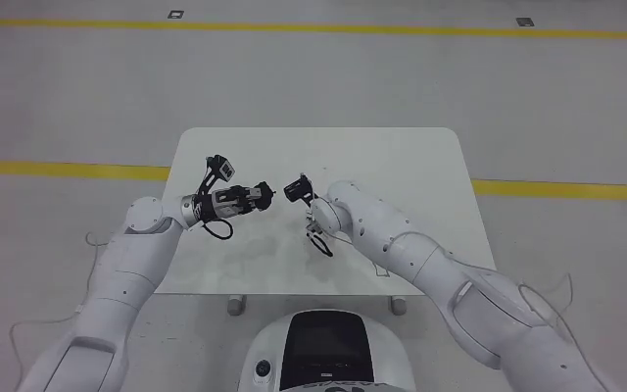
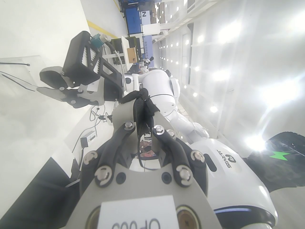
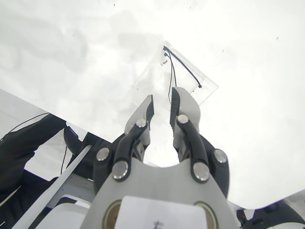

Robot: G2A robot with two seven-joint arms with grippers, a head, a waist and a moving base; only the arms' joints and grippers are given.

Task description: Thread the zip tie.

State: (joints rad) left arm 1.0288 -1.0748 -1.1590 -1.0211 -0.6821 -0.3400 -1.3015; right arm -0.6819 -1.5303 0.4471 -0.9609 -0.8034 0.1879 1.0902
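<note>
Overhead, the white table with rounded corners stands on a pale grey floor. One yellow floor line passes behind it from 9 to 3 o'clock, and another runs far off at 12. The left gripper points sideways toward the right gripper, which points down, their fingers well apart, just toward 10 o'clock from the table's middle.

In the left wrist view the room opens out: blue-framed racks in the distance, rows of bright ceiling lights, and the table pale beneath. The left gripper has its fingers pressed together on dark material, and a black strand trails back from between them; whether that is a zip tie I cannot tell. Beyond it the right gripper points at the table. A thin zip tie runs up to one of its fingertips, and a thicker zip tie lies just beside that one.

In the right wrist view the table is glossy white and carries a clear sheet. The thicker zip tie lies slantwise across it, black, with a small head at each visible end. The thin zip tie runs from the sheet to the right gripper. That gripper's jaws stand a narrow gap apart, and the tie's end lies along one ribbed pad, not clamped.
</note>
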